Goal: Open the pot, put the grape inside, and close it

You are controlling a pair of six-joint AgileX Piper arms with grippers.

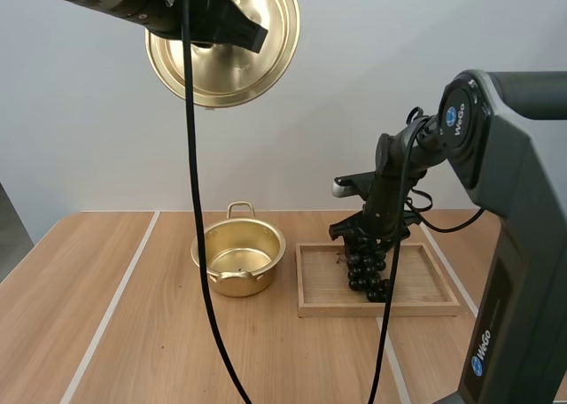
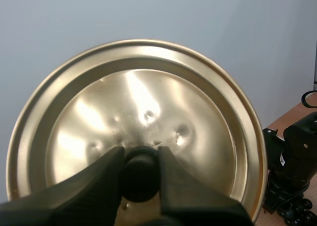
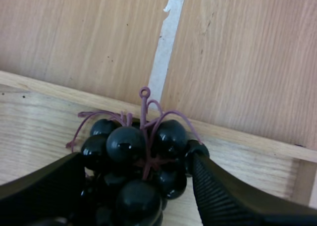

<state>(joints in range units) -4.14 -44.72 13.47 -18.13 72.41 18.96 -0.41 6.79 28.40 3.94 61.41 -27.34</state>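
My left gripper [image 1: 237, 30] holds the gold lid [image 1: 232, 63] high in the air above the table. In the left wrist view its fingers [image 2: 106, 174] pinch the lid's black knob [image 2: 140, 179], the lid [image 2: 133, 107] tilted on edge. The open gold pot [image 1: 237, 259] stands on the table, nothing inside it. My right gripper [image 1: 365, 236] is over the wooden tray [image 1: 381, 309], open around the dark bunch of grapes [image 1: 368, 269]. In the right wrist view the fingers [image 3: 218, 191] are on both sides of the bunch [image 3: 133, 156], whose reddish stem sticks up.
The tray's rim [image 3: 247, 139] runs behind the grapes, with a strip of white tape [image 3: 166, 42] on the table beyond. The pot sits just left of the tray. White tape lines [image 1: 115, 306] cross the wooden table.
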